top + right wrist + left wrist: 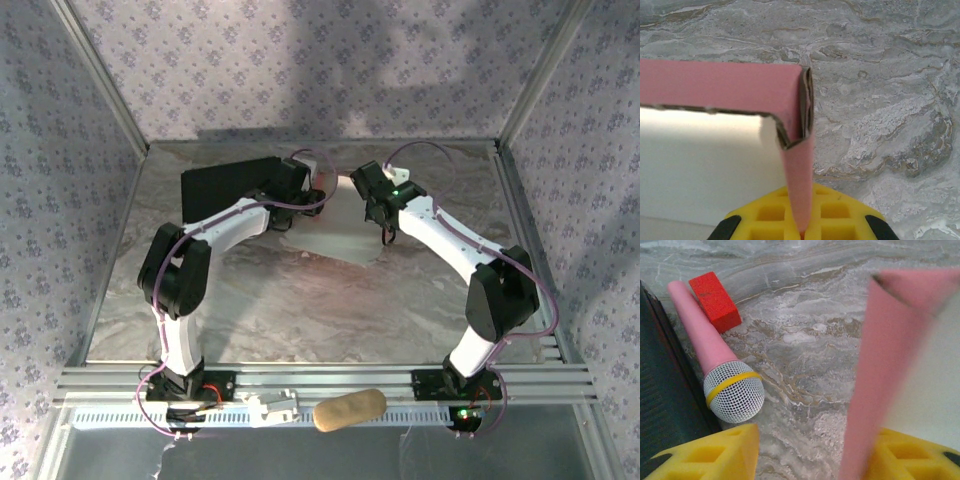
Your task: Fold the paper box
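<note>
A grey marbled table [300, 300] is lying inside a booth of flower-patterned walls, with two white robot arms reaching away from its near edge.

A black box [225, 185], flat and rectangular, is resting at the far left of the table. From above its top is showing as one dark surface, and what it is holding cannot be told.

The paper box [340, 235] is sitting near the far middle of the table, just to the right of the black box and between the two arm tips. It is partly formed. The pale inner floor is facing up and thin pink walls are standing along its edges. In the right wrist view two pink walls are meeting at an upright corner, with layers of card tucked together there.

The right gripper [802, 220] is pinching one of those walls just below the corner, its yellow pads closing tight on the thin card.

The left gripper [815, 435] is holding its yellow fingers well apart, with bare table showing between them. A pink wall of the paper box is rising just beside the right-hand finger, and contact cannot be told.

A pink microphone [715, 360] with a silver mesh head and a yellow band is lying along the black box's side. A small red block [715, 301] is lying just beside its handle.
</note>
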Tool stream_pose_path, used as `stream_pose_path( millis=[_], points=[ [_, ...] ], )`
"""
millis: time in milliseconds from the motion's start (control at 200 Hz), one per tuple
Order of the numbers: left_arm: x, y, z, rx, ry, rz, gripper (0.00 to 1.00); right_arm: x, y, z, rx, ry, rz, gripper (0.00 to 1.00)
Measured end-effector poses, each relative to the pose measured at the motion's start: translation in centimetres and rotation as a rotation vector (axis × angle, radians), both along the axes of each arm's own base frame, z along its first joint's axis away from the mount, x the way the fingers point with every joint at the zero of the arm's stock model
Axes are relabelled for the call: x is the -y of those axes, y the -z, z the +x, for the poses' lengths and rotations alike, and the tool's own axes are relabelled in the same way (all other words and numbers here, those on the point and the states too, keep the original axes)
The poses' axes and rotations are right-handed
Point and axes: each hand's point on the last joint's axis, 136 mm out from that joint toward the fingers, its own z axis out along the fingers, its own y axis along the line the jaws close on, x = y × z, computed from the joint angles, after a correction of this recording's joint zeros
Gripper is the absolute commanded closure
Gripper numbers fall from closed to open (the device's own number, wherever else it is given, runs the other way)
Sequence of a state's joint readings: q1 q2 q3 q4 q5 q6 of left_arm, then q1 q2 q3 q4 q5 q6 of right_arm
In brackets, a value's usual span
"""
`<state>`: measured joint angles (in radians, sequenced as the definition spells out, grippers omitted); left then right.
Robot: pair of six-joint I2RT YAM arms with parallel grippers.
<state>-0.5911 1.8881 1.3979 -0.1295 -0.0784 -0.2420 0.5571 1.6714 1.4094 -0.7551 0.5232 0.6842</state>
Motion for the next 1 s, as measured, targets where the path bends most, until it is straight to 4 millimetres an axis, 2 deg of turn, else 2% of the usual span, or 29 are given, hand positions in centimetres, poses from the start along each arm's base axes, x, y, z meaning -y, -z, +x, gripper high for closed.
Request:
stream_pose_path(
  millis=[145,340,470,560,665,810,999],
  points=[
    [0.4,-0.5,0.4,0.028,0.004,-0.026,0.52,0.2,0.1,0.0,-0.003,0.004,0.012,1.00],
    [0.7,0.8,-0.3,0.007,0.043,-0.064,0.56,0.5,0.4,-0.3,-0.019,-0.001,0.044,1.00],
    [0.8,0.8,-0.4,0.004,0.061,-0.084,0.60,0.6,0.8,-0.4,-0.031,-0.008,0.066,1.00],
    [1.1,0.6,-0.4,0.007,0.068,-0.096,0.71,0.7,0.9,-0.4,-0.032,-0.006,0.078,1.00],
    [1.4,0.5,-0.7,0.015,0.079,-0.092,1.00,0.3,0.7,-0.2,-0.024,-0.016,0.103,1.00],
    [1.6,0.2,-1.0,0.069,0.026,-0.003,1.00,0.2,0.7,-0.2,-0.022,-0.018,0.109,1.00],
    [0.9,-1.3,-1.0,0.156,-0.114,0.128,1.00,0.0,0.5,0.0,-0.012,-0.019,0.115,1.00]
  ],
)
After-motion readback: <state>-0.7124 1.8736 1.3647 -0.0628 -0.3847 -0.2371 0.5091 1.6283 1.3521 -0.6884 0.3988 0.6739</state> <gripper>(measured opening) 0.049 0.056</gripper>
